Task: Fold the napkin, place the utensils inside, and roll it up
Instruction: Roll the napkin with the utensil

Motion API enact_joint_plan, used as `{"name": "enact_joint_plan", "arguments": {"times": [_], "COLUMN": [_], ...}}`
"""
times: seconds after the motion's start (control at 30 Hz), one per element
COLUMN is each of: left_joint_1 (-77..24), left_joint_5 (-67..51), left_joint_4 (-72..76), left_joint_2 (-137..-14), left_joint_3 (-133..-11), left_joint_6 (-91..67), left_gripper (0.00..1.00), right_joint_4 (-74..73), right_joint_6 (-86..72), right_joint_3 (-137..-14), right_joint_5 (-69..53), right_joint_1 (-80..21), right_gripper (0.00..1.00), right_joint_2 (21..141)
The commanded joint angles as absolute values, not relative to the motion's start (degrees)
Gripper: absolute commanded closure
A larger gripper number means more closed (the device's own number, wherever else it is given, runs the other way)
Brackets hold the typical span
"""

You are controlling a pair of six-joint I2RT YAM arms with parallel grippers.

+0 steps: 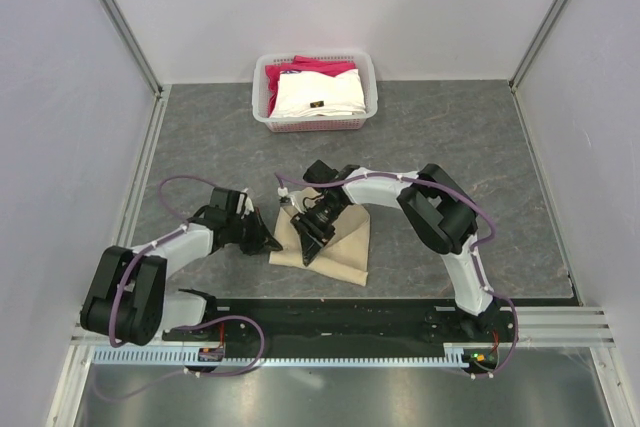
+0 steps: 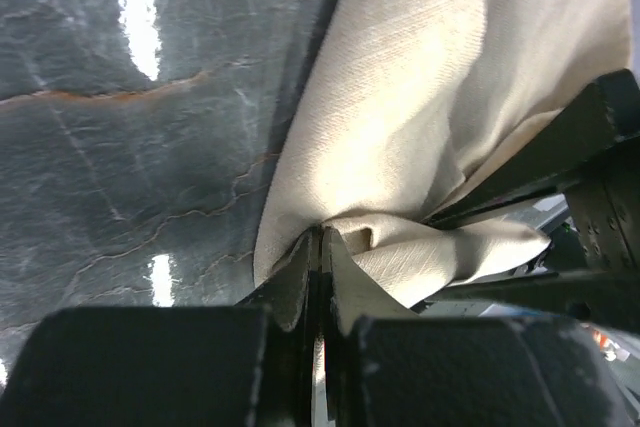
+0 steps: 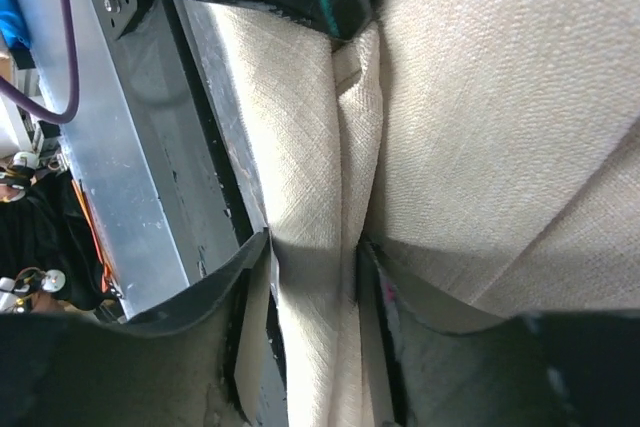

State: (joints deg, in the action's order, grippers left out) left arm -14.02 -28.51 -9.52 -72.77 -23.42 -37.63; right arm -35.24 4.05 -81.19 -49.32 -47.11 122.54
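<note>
Nearest the lens, my left gripper (image 2: 322, 239) is clamped shut on a bunched bit of the napkin's (image 2: 440, 97) left edge, low over the grey table (image 2: 120, 197). The tan cloth lies crumpled and partly folded just ahead of my bases. To the right, my right gripper (image 3: 315, 257) stands over the napkin's middle, jaws part-way apart astride a raised crease. They look loose rather than pinching, though I cannot be sure. I cannot make out the knife in any view. It may be under the cloth or out of frame.

As I judge it, the chief risk is a drag. If my left arm pulls while the right holds nothing down, the whole napkin could slide and bunch instead of folding. The left pinch takes only a thin margin, so the cloth could slip free mid-lift. The two grippers also sit close together, and a careless swing could knock them together.
</note>
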Motion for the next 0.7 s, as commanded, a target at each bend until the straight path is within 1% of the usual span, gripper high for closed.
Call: {"name": "enact_joint_plan", "arguments": {"times": [0.0,0.1,0.17,0.2,0.3,0.37,0.47,0.5,0.53,0.57,0.63,0.67], "left_joint_1": [-14.15,-14.15,-14.15,-14.15,-14.15,-14.15,-14.15,-14.15,-14.15,-14.15,-14.15,-14.15], "left_joint_5": [-25.05,-25.31,-25.14,-25.31,-25.31,-25.14,-24.96,-24.87,-24.79,-24.52,-24.52,-24.43], "left_joint_4": [-13.71,-14.06,-14.15,-14.24,-14.06,-14.24,-14.33,-14.50,-14.76,-14.94,-15.03,-15.12], "left_joint_2": [-74.79,-75.58,-76.02,-76.29,-76.73,-76.73,-76.82,-76.90,-76.82,-76.82,-76.99,-76.99], "left_joint_3": [-26.01,-26.54,-26.63,-26.63,-26.89,-27.07,-27.16,-27.33,-27.51,-27.51,-27.69,-27.69], "left_joint_6": [-35.42,-34.98,-34.89,-34.89,-34.89,-34.72,-34.72,-34.63,-34.54,-34.45,-34.45,-34.37], "left_gripper": [0.98,0.98,0.98,0.98,0.98,0.98,0.98,0.98,0.98,0.98,0.98,0.98], "right_joint_4": [-36.21,-36.04,-34.81,-34.46,-30.78,-26.84,-20.95,-19.79,-18.73,-16.02,-11.81,-10.73], "right_joint_6": [5.89,6.06,5.98,5.98,5.89,6.41,7.90,9.30,10.10,10.98,13.44,13.97], "right_joint_3": [-81.91,-82.88,-82.88,-82.88,-79.82,-75.44,-69.54,-65.78,-64.00,-62.07,-56.79,-54.52], "right_joint_5": [-40.70,-38.24,-36.57,-34.47,-31.22,-29.54,-23.13,-17.72,-14.97,-11.37,-4.44,-3.00], "right_joint_1": [-46.14,-46.14,-46.14,-46.14,-46.23,-46.49,-48.42,-49.47,-50.70,-54.02,-57.38,-60.18], "right_gripper": [0.47,0.40,0.38,0.34,0.30,0.29,0.28,0.28,0.28,0.28,0.28,0.29], "right_joint_2": [121.47,118.14,115.15,114.09,107.43,101.99,96.26,92.67,91.07,89.40,85.53,84.21]}}
